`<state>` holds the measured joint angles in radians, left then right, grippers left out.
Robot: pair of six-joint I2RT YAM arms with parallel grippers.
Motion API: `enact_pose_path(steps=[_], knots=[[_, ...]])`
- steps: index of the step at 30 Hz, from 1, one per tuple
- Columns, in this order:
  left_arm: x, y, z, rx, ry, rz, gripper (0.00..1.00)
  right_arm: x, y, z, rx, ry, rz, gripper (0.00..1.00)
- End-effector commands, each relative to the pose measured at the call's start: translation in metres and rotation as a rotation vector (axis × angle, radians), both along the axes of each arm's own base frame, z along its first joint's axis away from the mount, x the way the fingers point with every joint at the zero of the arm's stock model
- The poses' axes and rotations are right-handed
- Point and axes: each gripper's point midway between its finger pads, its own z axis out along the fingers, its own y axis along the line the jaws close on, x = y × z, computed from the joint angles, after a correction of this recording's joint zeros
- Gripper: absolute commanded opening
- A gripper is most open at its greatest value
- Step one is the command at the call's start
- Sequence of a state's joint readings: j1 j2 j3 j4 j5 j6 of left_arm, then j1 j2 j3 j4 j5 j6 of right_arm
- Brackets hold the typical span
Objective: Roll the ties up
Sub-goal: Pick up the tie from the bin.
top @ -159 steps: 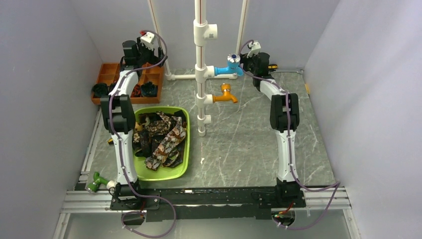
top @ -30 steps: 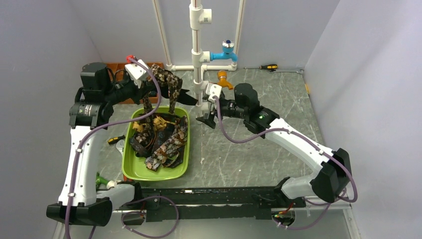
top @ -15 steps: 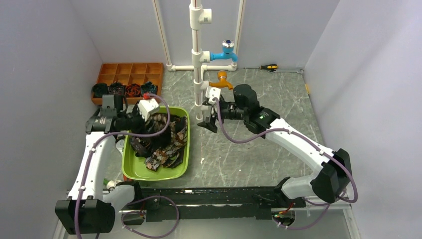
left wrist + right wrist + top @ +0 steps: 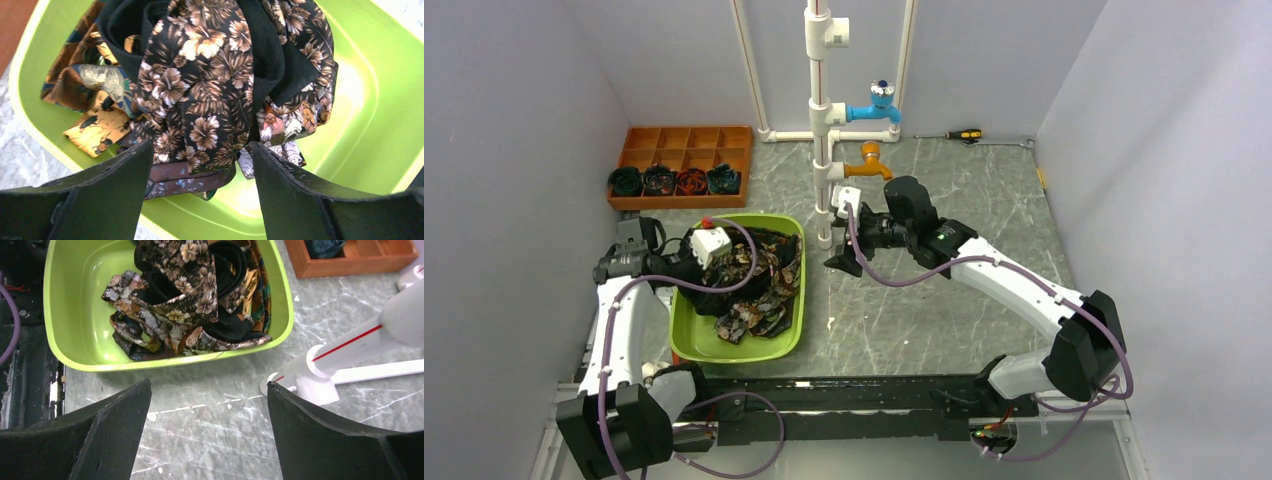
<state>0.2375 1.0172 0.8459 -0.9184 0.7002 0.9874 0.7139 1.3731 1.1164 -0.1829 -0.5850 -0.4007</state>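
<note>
Sitting far left, four rolled ties [image 4: 675,181] occupy the orange tray's [image 4: 686,140] near row. Next, the left end effector [image 4: 201,146] gapes wide over the green bin [image 4: 682,335], gripping nothing, loose ties [image 4: 200,95] heaped right beneath it. Further right, the right end effector [image 4: 208,386] hangs wide open, empty, above the worktop [image 4: 210,440] beside the white pipe [image 4: 350,350].

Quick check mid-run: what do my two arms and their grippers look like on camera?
The left arm and right arm have white links, black joint housings and a purple cable along them. Each wrist carries a white camera box. The fingers are matte black wedges. The right arm shows a green light.
</note>
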Motion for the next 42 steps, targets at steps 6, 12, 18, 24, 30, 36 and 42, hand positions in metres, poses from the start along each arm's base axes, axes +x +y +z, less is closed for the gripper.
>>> enact_pose_path(steps=[6,12,18,24,30,36,42], knots=[[0.014,0.000,-0.019,-0.001,-0.009,-0.048,0.57,0.002,-0.007,0.011,0.017,-0.043,-0.030,0.86],[0.026,-0.005,0.022,-0.050,-0.043,-0.042,0.00,0.008,-0.014,0.019,0.018,-0.072,-0.065,0.85],[0.037,-0.032,0.136,-0.227,-0.218,-0.024,0.00,0.016,-0.021,0.035,0.052,-0.077,-0.113,0.84],[0.039,-0.079,0.259,-0.362,-0.447,-0.115,0.00,0.032,-0.030,0.070,0.125,-0.085,-0.173,0.84],[0.017,-0.137,0.386,-0.549,-0.630,-0.284,0.00,0.047,-0.060,0.115,0.212,-0.112,-0.298,0.84],[-0.011,-0.196,0.456,-0.740,-0.648,-0.511,0.00,0.066,-0.131,0.138,0.257,-0.107,-0.560,0.85],[-0.027,-0.271,0.422,-0.744,-0.511,-0.730,0.00,0.077,-0.226,0.116,0.178,-0.068,-0.905,0.85]])
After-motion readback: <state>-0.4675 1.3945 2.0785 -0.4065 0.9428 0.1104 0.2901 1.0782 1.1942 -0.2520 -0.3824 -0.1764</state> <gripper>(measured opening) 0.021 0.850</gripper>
